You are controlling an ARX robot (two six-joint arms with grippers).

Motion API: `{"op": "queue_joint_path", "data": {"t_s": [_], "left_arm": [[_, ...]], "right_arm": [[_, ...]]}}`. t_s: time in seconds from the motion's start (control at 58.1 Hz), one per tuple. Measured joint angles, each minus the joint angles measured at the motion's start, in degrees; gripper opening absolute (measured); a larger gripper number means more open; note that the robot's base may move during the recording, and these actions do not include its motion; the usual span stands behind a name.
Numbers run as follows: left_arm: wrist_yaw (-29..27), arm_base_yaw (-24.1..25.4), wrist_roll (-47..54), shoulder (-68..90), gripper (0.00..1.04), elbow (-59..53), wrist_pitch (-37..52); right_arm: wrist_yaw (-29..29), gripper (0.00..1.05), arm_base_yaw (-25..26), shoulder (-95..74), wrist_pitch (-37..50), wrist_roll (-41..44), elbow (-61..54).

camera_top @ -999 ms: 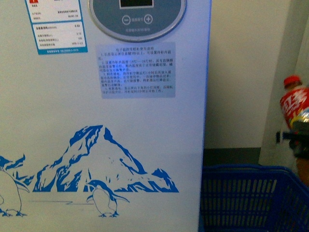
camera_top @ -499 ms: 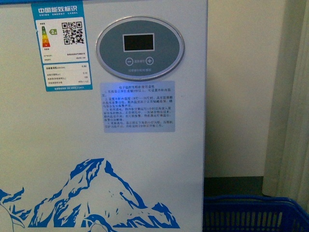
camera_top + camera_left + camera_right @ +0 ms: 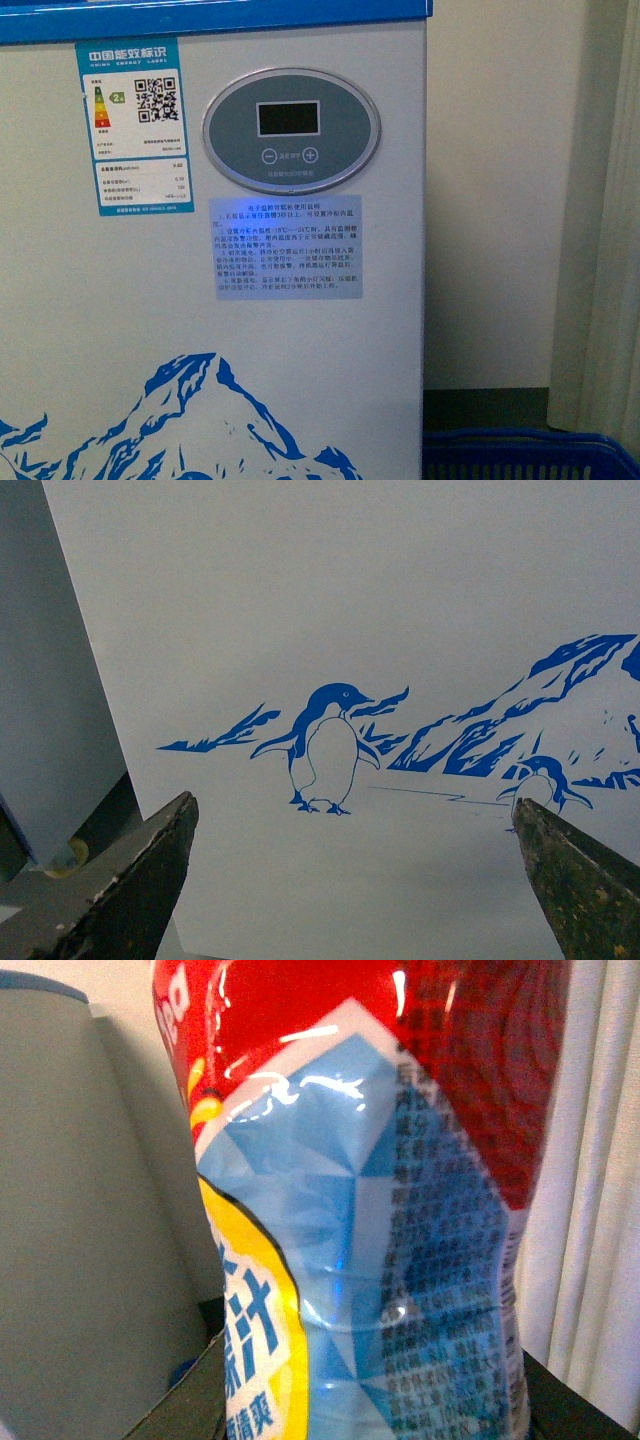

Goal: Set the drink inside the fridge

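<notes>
Blue-rimmed white fridge [image 3: 200, 320] fills the front view, a blue basket [image 3: 520, 456] low at its right. Left gripper [image 3: 352, 810] gapes empty before the fridge's penguin [image 3: 325, 745]. Right gripper [image 3: 370, 1405] clasps the drink [image 3: 370, 1210], its red, blue and yellow label [image 3: 440, 1290] crinkled.

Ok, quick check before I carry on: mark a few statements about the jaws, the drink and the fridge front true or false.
1. The left jaws stand open with nothing between them. True.
2. The drink shows in the front view. False: it shows only in the right wrist view, close up between the right jaws.
3. The oval display on the fridge shows lit digits. False: its screen looks dark and blank.
4. A blue basket stands low beside the fridge. True.
5. The left wrist camera faces glass lids. False: it faces the penguin picture on the fridge's front.
</notes>
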State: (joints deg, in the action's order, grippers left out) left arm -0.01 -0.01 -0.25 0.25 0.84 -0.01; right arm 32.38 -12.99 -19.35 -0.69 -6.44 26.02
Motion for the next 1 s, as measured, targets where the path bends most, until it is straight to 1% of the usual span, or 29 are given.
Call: {"op": "queue_joint_path", "data": {"t_s": [0.999], "left_arm": [[0.02, 0.0, 0.0, 0.02, 0.97, 0.0, 0.0]], "right_arm": [[-0.46, 0.42, 0.13, -0.35, -0.31, -0.22, -0.5]]}}
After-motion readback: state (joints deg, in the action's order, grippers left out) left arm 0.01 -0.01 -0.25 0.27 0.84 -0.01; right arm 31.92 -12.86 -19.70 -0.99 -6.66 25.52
